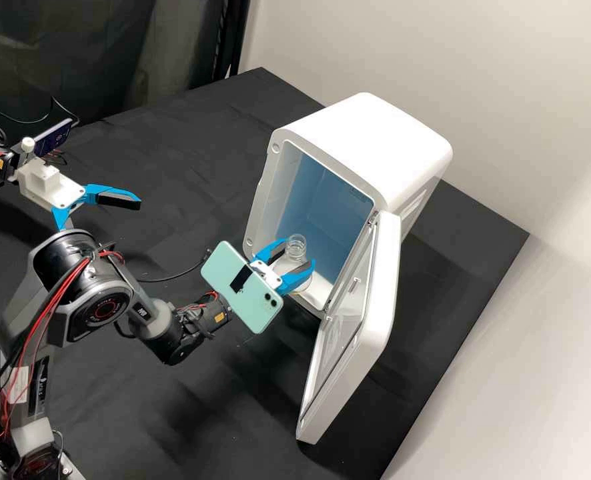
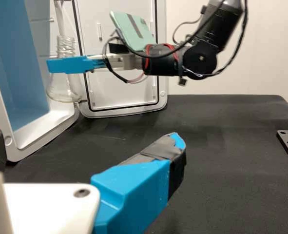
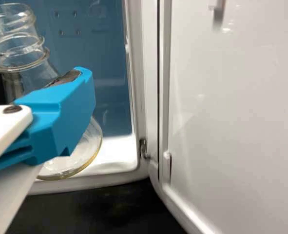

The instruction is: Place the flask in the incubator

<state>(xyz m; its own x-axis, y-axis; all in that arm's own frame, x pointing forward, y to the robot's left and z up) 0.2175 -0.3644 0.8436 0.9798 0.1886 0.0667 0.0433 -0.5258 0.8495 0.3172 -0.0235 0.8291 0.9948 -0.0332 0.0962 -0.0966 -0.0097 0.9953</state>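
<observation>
- The right claw (image 1: 298, 255) is closed on the flask (image 3: 17, 44), with its blue fingers clamped across the sloping glass just below the neck.
- The flask sits in the mouth of the incubator (image 1: 375, 147), near the front lip and towards the hinge side. I cannot tell whether its base touches the white floor, and in the right wrist view it looks slightly tilted.
- From this, the step in hand looks like setting the flask down inside. That would go best by carrying it a little deeper, well past the lip, so the door can shut without catching it.
- Level the base before lowering, and let go only once the glass bears flat on the floor. Thin glass will likely not forgive a drop or a knock.
- Draw the claw straight back out, minding the open door (image 1: 355, 320) just beside it and the phone (image 1: 242, 287) fixed at the wrist.
- The left claw (image 1: 101, 215) hangs wide open over the tabletop (image 1: 175, 153), well apart from the incubator and holding nothing.
</observation>
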